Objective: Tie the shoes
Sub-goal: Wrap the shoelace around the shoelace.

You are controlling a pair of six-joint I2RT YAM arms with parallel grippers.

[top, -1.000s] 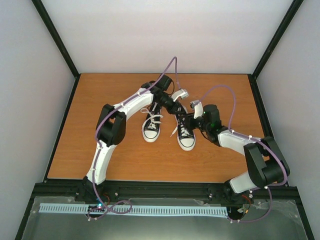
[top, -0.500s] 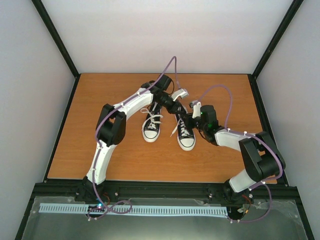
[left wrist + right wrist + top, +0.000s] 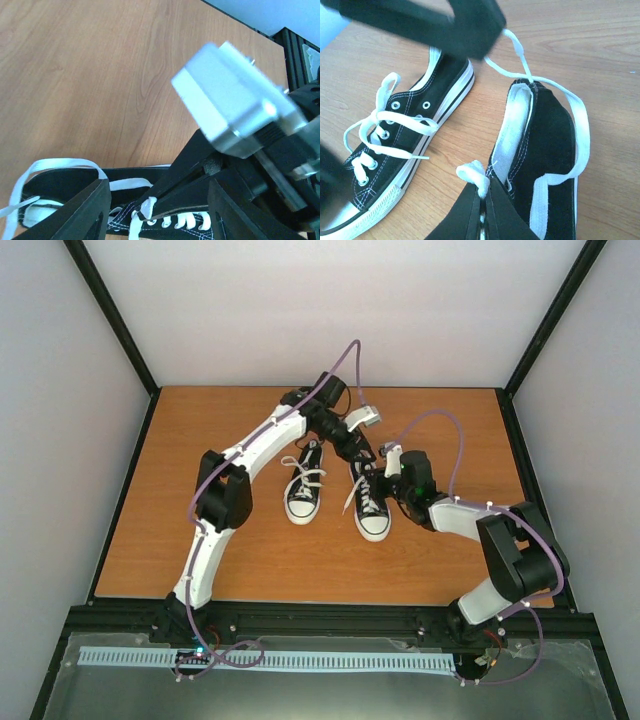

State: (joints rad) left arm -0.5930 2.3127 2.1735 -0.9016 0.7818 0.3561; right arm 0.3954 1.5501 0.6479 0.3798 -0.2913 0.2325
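While the right jaws pinch shut on a bunched white lace [image 3: 472, 175] at the inner rim of the right shoe [image 3: 372, 508], the left jaws stand partly open just above that shoe's heel. Their fingers [image 3: 85, 210] sit one to each side of the right jaws' tip and grip nothing that shows. More of the lace loops loosely round the right shoe's heel and onto the table [image 3: 150, 520].

The left shoe [image 3: 302, 496] lies just beside the right shoe, at a slight angle to it, with a strip of wood between them. Both toes point to the near edge, and its laces lie crossed and untied.

Bare wood runs from the right shoe's toe to the near edge. The right arm [image 3: 470, 520] crosses the wood on the shoe's right. Past the left shoe the left arm [image 3: 255, 450] arches over wide open wood. Black rails and pale walls bound the table.
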